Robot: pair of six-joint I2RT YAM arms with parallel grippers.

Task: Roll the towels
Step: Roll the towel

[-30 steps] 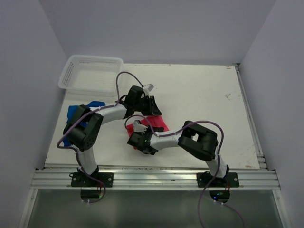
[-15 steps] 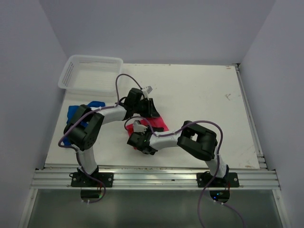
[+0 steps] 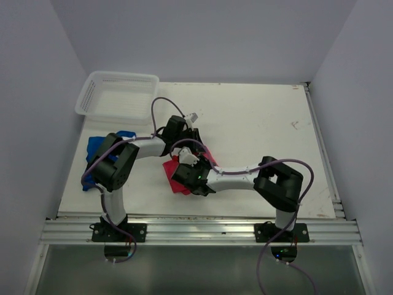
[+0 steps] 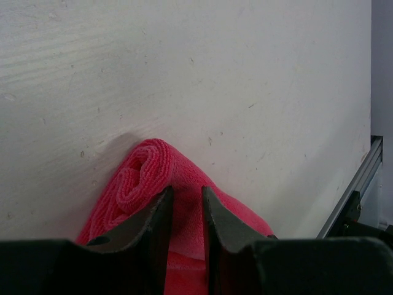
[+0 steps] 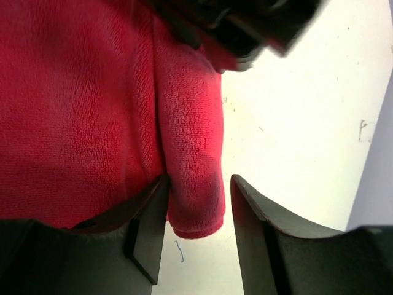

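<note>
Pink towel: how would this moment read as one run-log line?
pink towel: partly rolled | left gripper: shut on pink towel | right gripper: open, straddling its folded edge | blue towel: lying off to the left

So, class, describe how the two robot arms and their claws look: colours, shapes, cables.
Both the left arm and right arm have white tubular links between chunky black joint housings, with a lilac cable looping loosely along each. The left claw and right claw each have two plain black wedge-shaped fingers.
</note>
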